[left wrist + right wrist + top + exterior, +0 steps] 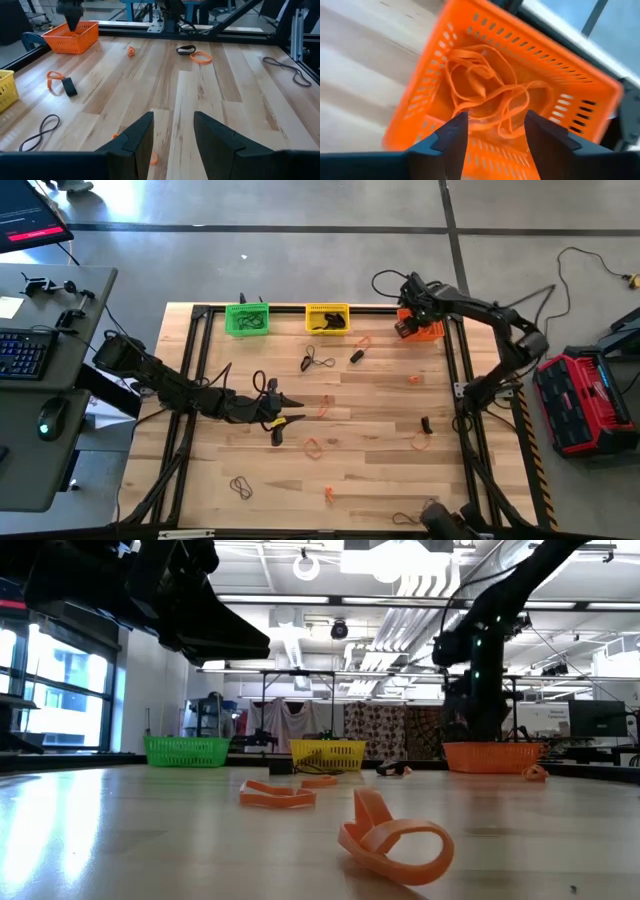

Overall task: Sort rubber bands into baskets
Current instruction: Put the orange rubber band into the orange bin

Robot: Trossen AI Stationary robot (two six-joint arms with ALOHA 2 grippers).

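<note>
— Over the orange plastic lattice basket (420,326), right gripper (492,131)?
— Yes: jaws parted, holding nothing; tangle of thin orange rubber bands (487,95) lying inside, seen only through right wrist view.
— Beside that basket?
— Yellow lattice basket (327,318), then green lattice basket (246,318), farther along same edge of pale wooden worktop (380,410).
— Left gripper (172,131)?
— Well apart from orange basket, mid-worktop, jaws open, empty. Small orange band (153,159) just below them, partly hidden; long axis unclear. Probably left arm's pick.
— Shown by high view?
— Scattered loose bands, dark (240,487) and orange (313,447).
</note>
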